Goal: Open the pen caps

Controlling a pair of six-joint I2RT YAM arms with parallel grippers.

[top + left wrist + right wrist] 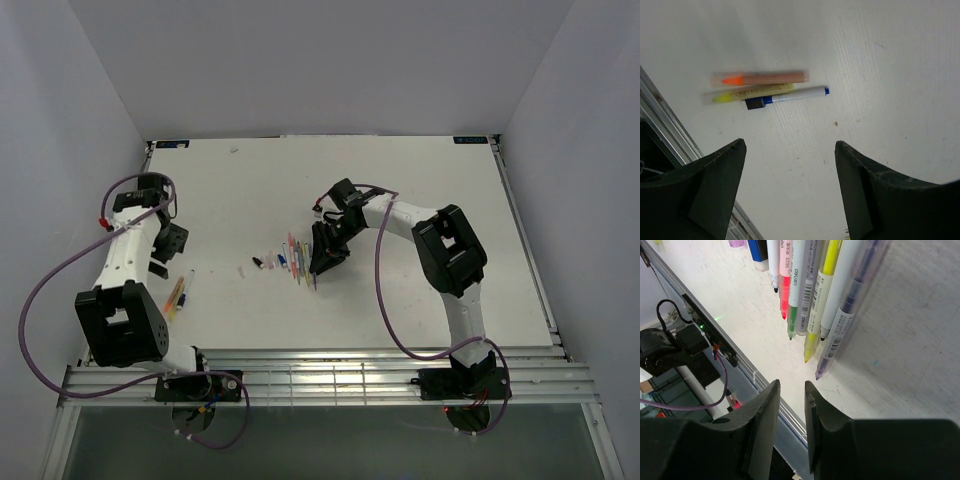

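Observation:
Several uncapped pens [300, 262] lie in a tight row at the table's middle. In the right wrist view they show as red [785, 290], green-tipped [794, 305], yellow [816, 310] and purple [842, 330] pens, tips toward the camera. Loose caps lie left of the row: black [256, 265], pink [268, 262] and blue [282, 260]; the blue cap also shows in the right wrist view [758, 250]. My right gripper [322, 265] [792, 385] hovers just beyond the pen tips, jaws narrowly apart and empty. My left gripper [163, 258] [790, 150] is wide open and empty above the table.
Three more pens lie side by side near the left front edge [178, 295]: an orange highlighter [760, 78], a yellow highlighter [747, 92] and a blue-white pen [790, 95] with a dark end. A metal rail [320, 365] runs along the table's near edge.

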